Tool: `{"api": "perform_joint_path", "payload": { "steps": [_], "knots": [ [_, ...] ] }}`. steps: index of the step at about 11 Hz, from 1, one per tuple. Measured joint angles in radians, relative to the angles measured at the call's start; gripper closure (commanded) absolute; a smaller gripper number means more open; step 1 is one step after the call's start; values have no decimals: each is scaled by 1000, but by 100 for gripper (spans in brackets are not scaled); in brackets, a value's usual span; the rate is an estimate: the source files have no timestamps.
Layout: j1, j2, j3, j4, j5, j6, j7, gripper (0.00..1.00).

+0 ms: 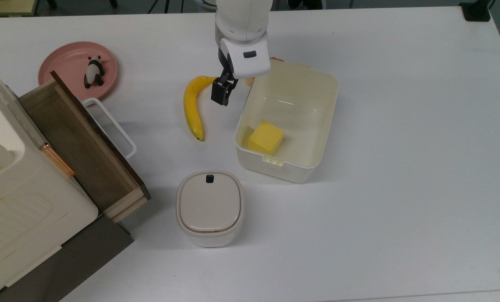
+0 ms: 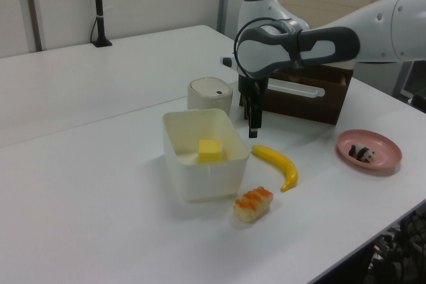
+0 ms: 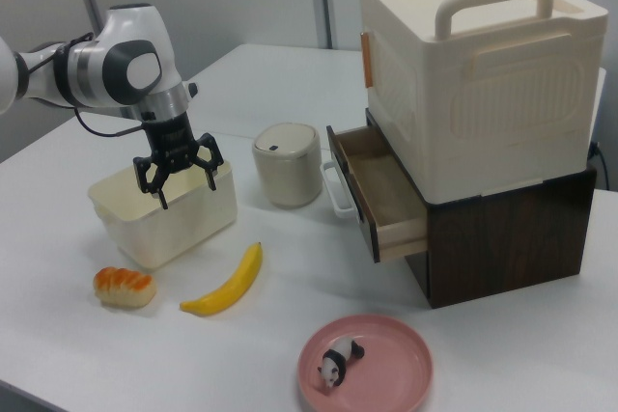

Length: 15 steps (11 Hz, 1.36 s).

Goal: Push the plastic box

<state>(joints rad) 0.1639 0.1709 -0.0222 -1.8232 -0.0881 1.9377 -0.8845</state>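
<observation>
Cream plastic box (image 1: 289,121) sits on the white table (image 1: 401,167) with a yellow block (image 1: 266,137) inside, just beside the banana (image 1: 192,107). The tool (image 3: 180,173) hangs with its fingers spread apart near the box's long wall, apparently not yet touching it. By my reading the push has not begun; contact and the shove remain. No brand, label or readable writing shows.

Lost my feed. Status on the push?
Hand open, between banana and box, not yet touching. Box holds a yellow block. Nothing in the way.
</observation>
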Motion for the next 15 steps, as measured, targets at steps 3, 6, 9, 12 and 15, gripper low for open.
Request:
{"api": "perform_joint_path", "payload": {
  "steps": [3,6,9,12,15],
  "knots": [
    [5,1,0,0,-4,0,-61,0],
    [5,1,-1,0,-4,0,-129,0],
    [5,1,-1,-1,-11,0,-133,0],
    [5,1,-2,-4,-56,-6,-133,0],
    [7,10,-2,-13,-57,-8,-135,0]
  ]
}}
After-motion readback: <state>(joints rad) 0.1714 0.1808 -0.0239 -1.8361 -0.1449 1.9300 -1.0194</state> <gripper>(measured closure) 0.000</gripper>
